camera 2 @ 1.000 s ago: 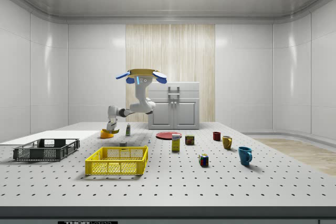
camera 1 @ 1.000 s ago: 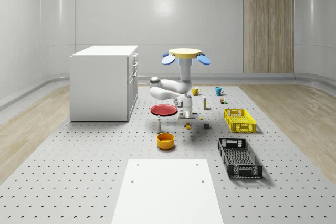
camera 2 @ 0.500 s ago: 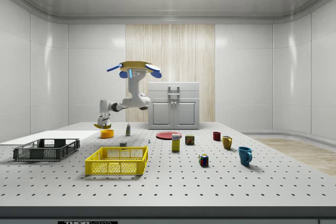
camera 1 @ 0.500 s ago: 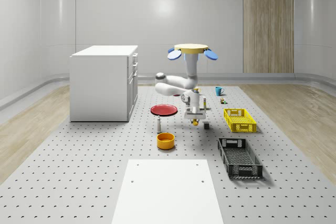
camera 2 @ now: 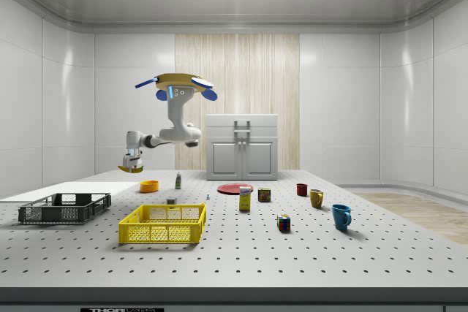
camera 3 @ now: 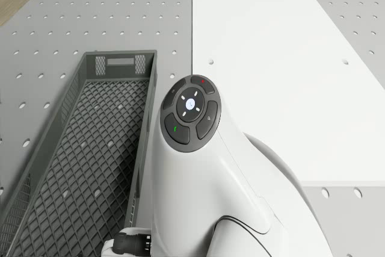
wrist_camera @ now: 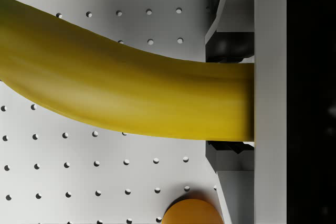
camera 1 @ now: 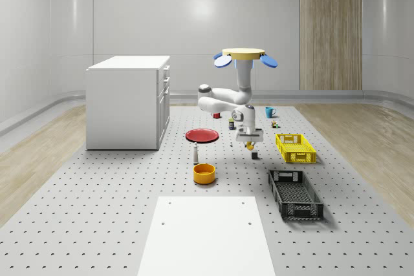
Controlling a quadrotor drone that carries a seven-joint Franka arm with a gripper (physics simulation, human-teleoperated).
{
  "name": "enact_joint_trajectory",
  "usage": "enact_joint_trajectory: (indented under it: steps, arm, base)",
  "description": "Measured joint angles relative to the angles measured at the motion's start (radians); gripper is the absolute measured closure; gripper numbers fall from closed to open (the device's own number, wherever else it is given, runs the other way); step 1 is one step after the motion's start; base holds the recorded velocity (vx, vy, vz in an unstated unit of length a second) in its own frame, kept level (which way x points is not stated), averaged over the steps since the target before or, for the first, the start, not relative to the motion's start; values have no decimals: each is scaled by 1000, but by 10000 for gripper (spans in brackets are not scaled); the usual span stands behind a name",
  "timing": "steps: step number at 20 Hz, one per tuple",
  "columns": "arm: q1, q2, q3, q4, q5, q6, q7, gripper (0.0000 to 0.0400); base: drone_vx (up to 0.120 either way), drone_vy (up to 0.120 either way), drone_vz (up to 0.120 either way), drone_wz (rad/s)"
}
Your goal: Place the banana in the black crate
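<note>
- Currently the gripper is clamping the banana in the air, its far end cut off in the wrist view.
- Drone is hovering above the table, with the black crate lying nearby, open-topped.

Drone aloft; arm down; gripper clamped

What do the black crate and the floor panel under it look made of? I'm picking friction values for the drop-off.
The black crate looks like moulded plastic with a matte finish: its base is an open diamond lattice and its walls are slotted, with no shine. The grey floor under it looks like a painted or anodised metal plate, judging by its regular grid of holes, though a render leaves that open.
</note>
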Motion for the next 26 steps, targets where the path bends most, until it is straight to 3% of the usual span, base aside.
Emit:
enact_joint_trajectory:
  steps: [26]
  arm:
    - [2,10,-1,0,-4,-9,-6,199]
  base:
    - [120,120,0,0]
